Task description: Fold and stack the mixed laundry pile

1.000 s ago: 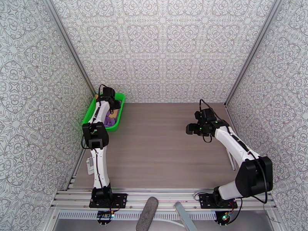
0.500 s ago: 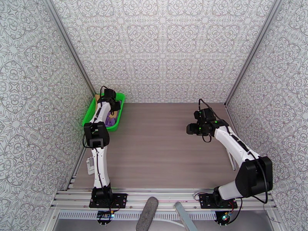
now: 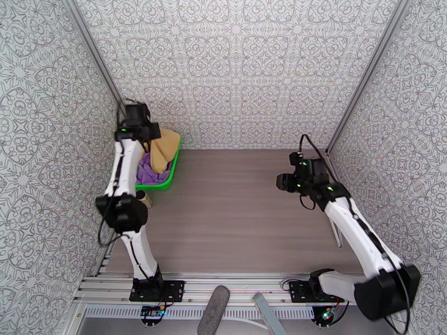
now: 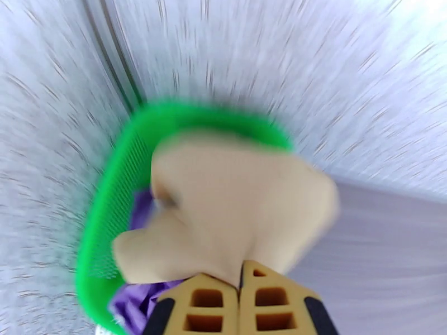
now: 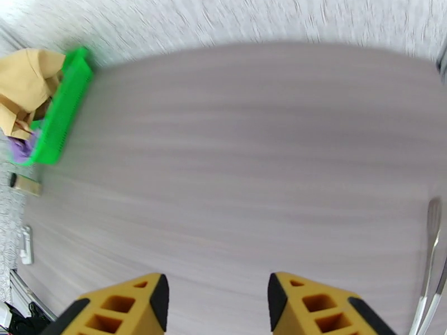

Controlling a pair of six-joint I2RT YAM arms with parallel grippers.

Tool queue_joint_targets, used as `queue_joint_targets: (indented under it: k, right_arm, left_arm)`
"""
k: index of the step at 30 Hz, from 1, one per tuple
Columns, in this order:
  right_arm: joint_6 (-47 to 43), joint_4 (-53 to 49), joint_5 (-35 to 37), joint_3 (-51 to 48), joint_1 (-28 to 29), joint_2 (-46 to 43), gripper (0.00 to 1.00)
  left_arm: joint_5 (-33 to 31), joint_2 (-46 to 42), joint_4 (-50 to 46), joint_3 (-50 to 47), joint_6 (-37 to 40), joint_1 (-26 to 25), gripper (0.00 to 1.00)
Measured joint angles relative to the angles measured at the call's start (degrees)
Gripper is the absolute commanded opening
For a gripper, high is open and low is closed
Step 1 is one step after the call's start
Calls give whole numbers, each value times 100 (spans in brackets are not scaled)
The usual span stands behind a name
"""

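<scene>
A mustard-tan garment hangs above the green mesh basket, pinched in my left gripper, which is raised near the back left corner. In the left wrist view the tan garment bunches right above my shut fingers. The purple T-shirt lies inside the basket below it, a purple fold showing under the tan cloth. My right gripper hovers open over the right half of the table, its yellow fingers spread wide with bare table between them.
The green basket sits against the back left wall. A small tan block lies on the table beside the left arm. A metal rod lies along the table's right edge. Patterned walls close in three sides.
My left gripper has risen out of the basket, lifting the mustard-tan garment with it. The right arm has swung slightly right and stretched upward.
</scene>
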Motion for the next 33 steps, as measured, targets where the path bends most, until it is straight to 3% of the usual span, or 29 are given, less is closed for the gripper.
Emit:
queue_joint_targets:
  k: [2, 5, 7, 12, 16, 24, 33]
  right_arm:
    - [-17, 66, -81, -63, 0, -295, 49]
    - [-33, 140, -251, -122, 0, -577, 27]
    - [-15, 236, -398, -278, 0, -767, 28]
    - [87, 367, -551, -911, 0, -1237, 36]
    - [87, 358, -599, -1036, 0, -1307, 45]
    - [129, 444, -1167, -1158, 0, -1235, 55]
    - [627, 1169, -1816, -1729, 260, -289, 72]
  left_arm:
    - [131, -315, -205, 317, 20, -140, 0]
    - [240, -538, -614, 852, 122, -573, 0]
    - [286, -658, -874, 1021, 173, -1064, 0]
    - [455, -896, -1392, 763, 181, -2326, 0]
    - [496, -1268, -1390, -315, 92, -3021, 0]
    - [551, -1707, -761, -2426, -369, -3595, 0]
    - [675, -2529, 35, -4881, -986, -3921, 0]
